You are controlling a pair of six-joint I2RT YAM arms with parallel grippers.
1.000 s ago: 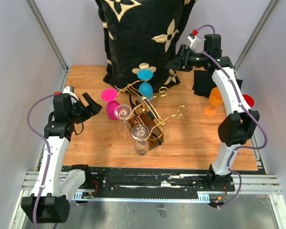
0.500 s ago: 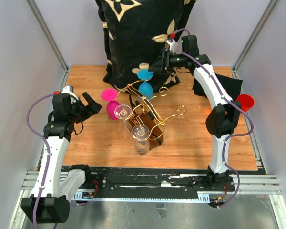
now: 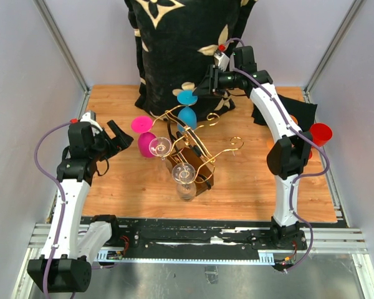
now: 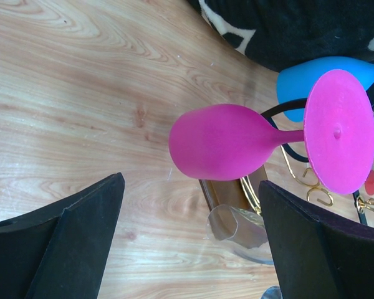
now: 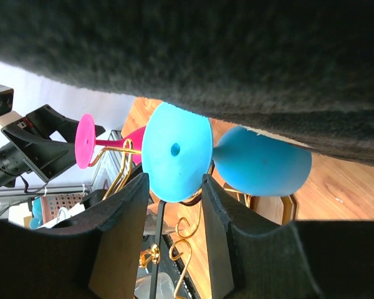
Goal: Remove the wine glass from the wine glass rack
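Top external
- Right arm: reaches far over the bench (image 3: 249, 180), with the forearm bent back toward the left and the wrist at the rack's far side.
- Right gripper (image 3: 201, 88): just beside the foot of the blue wine glass (image 3: 187, 112).
- Left arm: elbow raised, wrist level, pointing right toward the rack.
- Left gripper (image 3: 119, 138): spread wide and empty, near the pink wine glass (image 3: 144, 138) but apart from it.
- Wine glass rack (image 3: 198, 163): mid-bench, with gold scroll arms over a dark wooden base.
- Blue wine glass: hangs foot-up on a far arm of the rack.
- Around: a near clear glass (image 3: 184, 179) and a far clear glass (image 3: 161, 147) hang on the rack's near side. A black floral cushion (image 3: 181, 50) stands close behind. A black cloth (image 3: 294, 112) and a red glass (image 3: 320, 132) lie to the right.

Left wrist
- Left gripper (image 4: 192, 187): both fingers (image 4: 62, 243) are set far apart with nothing between them.
- Ahead: the pink wine glass (image 4: 221, 149) lies across the view, with the blue wine glass (image 4: 299, 84) behind it and rack wire (image 4: 316, 194) below.

Right wrist
- Right gripper (image 5: 174, 180): parted about as wide as the blue foot disc, with one finger (image 5: 118, 237) on each side of it. I cannot tell whether they touch it, and no grip is visible.
- Blue wine glass (image 5: 262, 163): its foot faces the camera and its bowl is to the right.
- In the way: the cushion (image 5: 237, 56) fills the upper view, close over the glass. Rack wire (image 5: 121, 169) crosses under the foot.
- Beyond: the pink wine glass (image 5: 85, 141) and the left gripper (image 5: 43, 152).
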